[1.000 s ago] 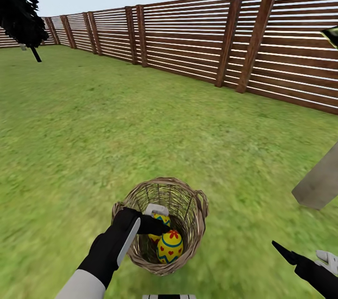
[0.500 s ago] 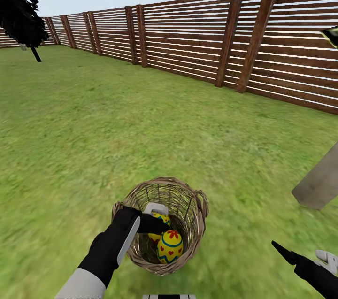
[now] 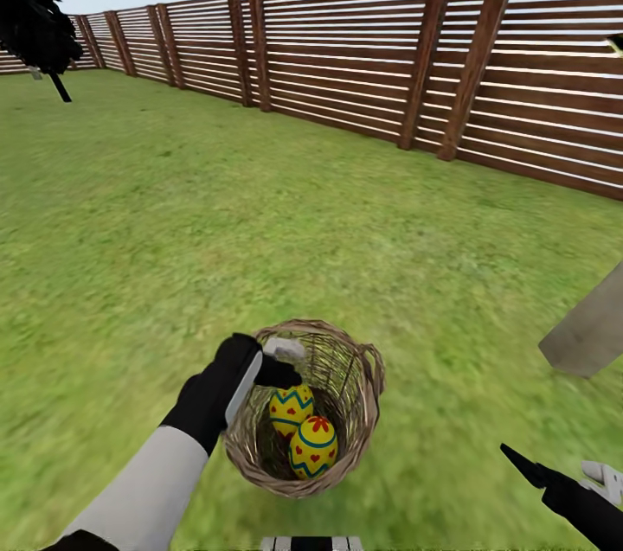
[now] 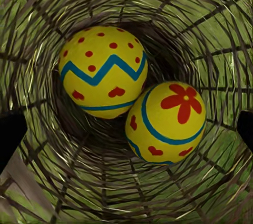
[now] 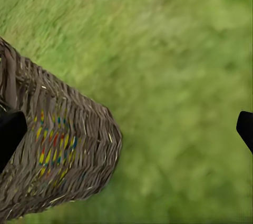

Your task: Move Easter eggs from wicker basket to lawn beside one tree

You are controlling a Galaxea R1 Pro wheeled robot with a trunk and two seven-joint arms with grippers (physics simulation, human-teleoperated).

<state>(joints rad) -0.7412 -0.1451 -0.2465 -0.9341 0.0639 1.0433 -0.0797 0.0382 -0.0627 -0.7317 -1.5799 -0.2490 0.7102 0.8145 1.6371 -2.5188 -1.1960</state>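
The wicker basket (image 3: 362, 400) stands on the lawn (image 3: 216, 231) just in front of me. Two yellow Easter eggs lie in its bottom, touching each other: one with a blue zigzag band (image 3: 292, 409) (image 4: 103, 71), one with a red flower (image 3: 313, 447) (image 4: 166, 121). My left gripper (image 3: 281, 361) (image 4: 126, 132) hangs open over the basket's open mouth, pointing down at the eggs and holding nothing. My right gripper (image 3: 562, 473) (image 5: 126, 132) is open and empty, low at the right beside the basket's outer wall (image 5: 58, 150).
A pale grey-tan tree trunk (image 3: 588, 335) leans in at the right, a short way from the basket. A brown slatted fence (image 3: 363, 75) closes the garden behind. A black cypress-like tree (image 3: 30, 6) stands far left. Open grass lies all around.
My left gripper has risen from inside the basket to its rim, uncovering the zigzag egg. The view has tipped slightly. The right gripper has stayed put.
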